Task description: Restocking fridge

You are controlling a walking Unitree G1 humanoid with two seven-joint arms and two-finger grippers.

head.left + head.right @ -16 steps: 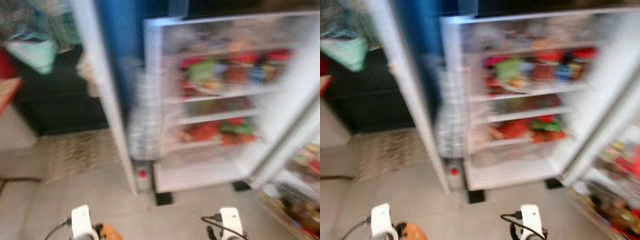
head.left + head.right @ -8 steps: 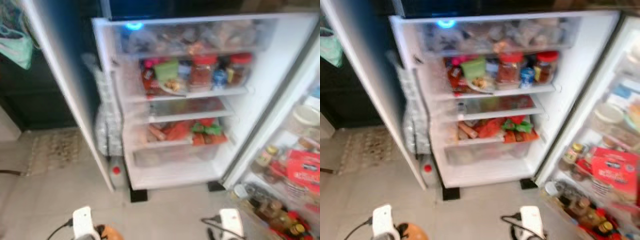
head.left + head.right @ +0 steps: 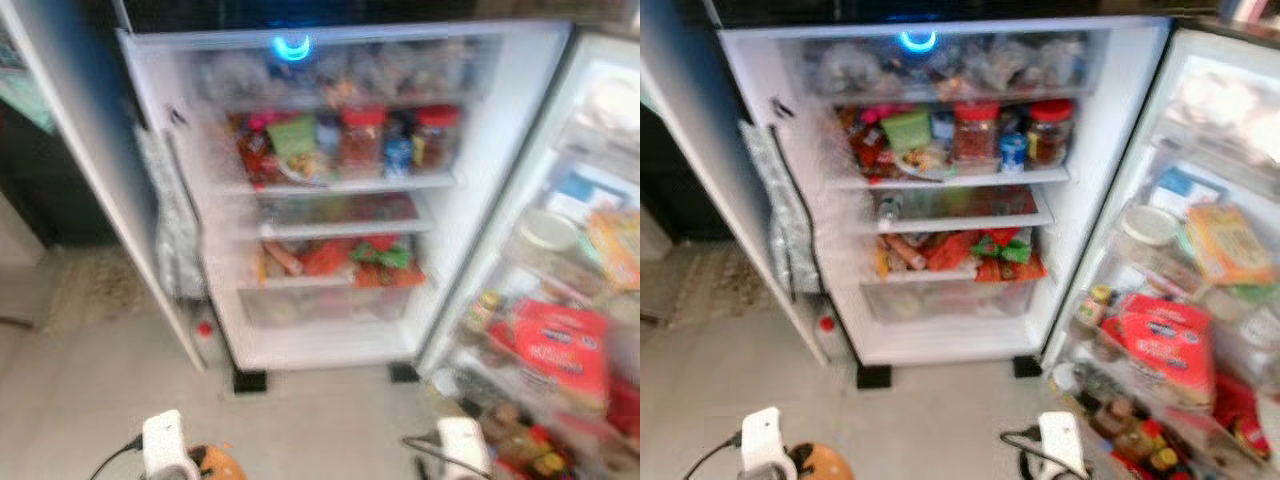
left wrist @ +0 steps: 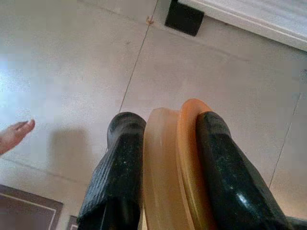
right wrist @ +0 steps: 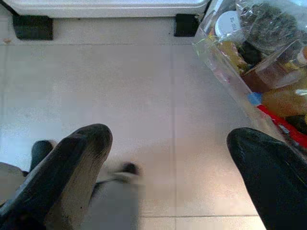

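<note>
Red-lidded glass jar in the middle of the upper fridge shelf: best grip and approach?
Grip the red-lidded glass jar across its upright body below the lid, coming straight in from the open front. A second red-lidded jar and a blue can crowd its right, so a sideways approach looks blocked.

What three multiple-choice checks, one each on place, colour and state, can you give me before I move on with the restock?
1. Where does the fridge door hang?
A. on the robot's right
B. on the robot's left
C. shut

2. What colour is the object in the left gripper?
A. green
B. orange
C. blue

3. How is the right gripper?
A. shut on a jar
B. shut, empty
C. open, empty

Answers: 1 A, the stocked door shelves stand right of the fridge. 2 B, the wrist view shows orange between the fingers. 3 C, the fingers stand apart over bare floor.
</note>
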